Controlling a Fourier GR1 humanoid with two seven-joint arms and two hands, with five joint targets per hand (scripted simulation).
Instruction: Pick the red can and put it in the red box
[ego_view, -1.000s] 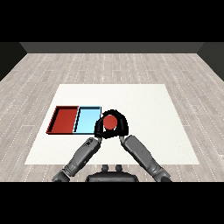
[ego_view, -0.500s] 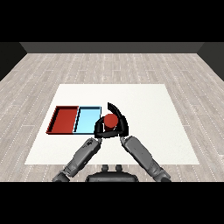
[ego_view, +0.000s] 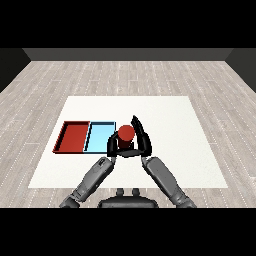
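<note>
The red can (ego_view: 125, 134) stands upright in the head view, just right of the light blue tray (ego_view: 99, 138). My right hand (ego_view: 141, 141) is open beside the can, its fingers rising behind it and curling under its lower front. My left hand (ego_view: 112, 147) is shut at the can's lower left, close against it, holding it. The can's lower part is hidden by the hands. The red tray (ego_view: 75, 137) lies left of the blue one with nothing in it.
The two trays lie side by side at the left middle of the white table (ego_view: 170, 115). Both grey forearms come up from the lower edge and meet near the can.
The can, held in my left hand, has shifted a little up the picture over the last second. The right hand has stayed beside it.
</note>
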